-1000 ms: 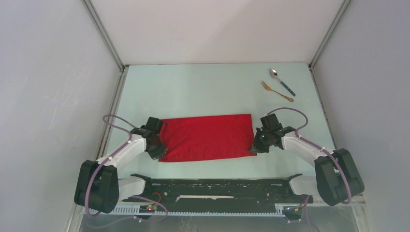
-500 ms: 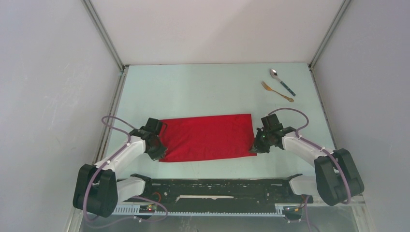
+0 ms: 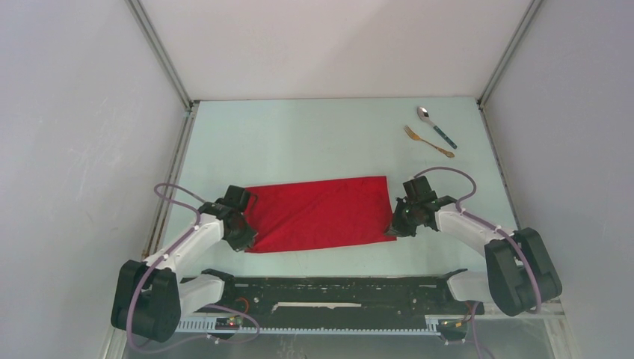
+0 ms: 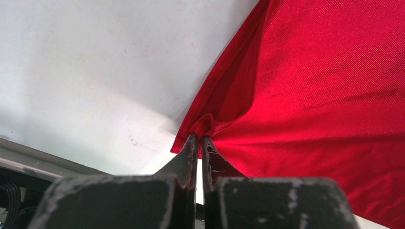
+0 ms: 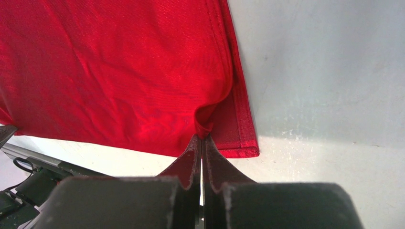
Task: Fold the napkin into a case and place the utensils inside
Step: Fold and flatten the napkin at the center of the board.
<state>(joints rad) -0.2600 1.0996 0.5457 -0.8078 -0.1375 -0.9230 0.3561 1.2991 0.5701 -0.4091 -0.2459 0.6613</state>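
A: How are the arms posed?

B: Both are stretched low over the table [image 3: 299,134]. The left arm [image 3: 187,247] is angled toward 1 o'clock, and the left gripper [image 3: 248,238] is set at the 8 o'clock corner of the napkin [image 3: 321,213]. The right arm [image 3: 471,224] is angled toward 10 o'clock, and the right gripper [image 3: 393,229] is set at the napkin's 4 o'clock corner.

A: And the claws?

B: Each is seen clamped tight on a small gather of red cloth. In the left wrist view a puckered bit of the edge is nipped between the tips. In the right wrist view an upper layer is pinched and drawn into a fold, while a hemmed lower layer is left flat on the table just beside the tips.

A: Where is the cloth placed?

B: It is spread as a wide rectangle near the centre, a little toward 6 o'clock, between the two grippers.

A: What else is found around it?

B: The spoon [image 3: 436,125] and the fork [image 3: 428,140] are laid side by side toward 1 o'clock on bare table, well apart from the napkin.
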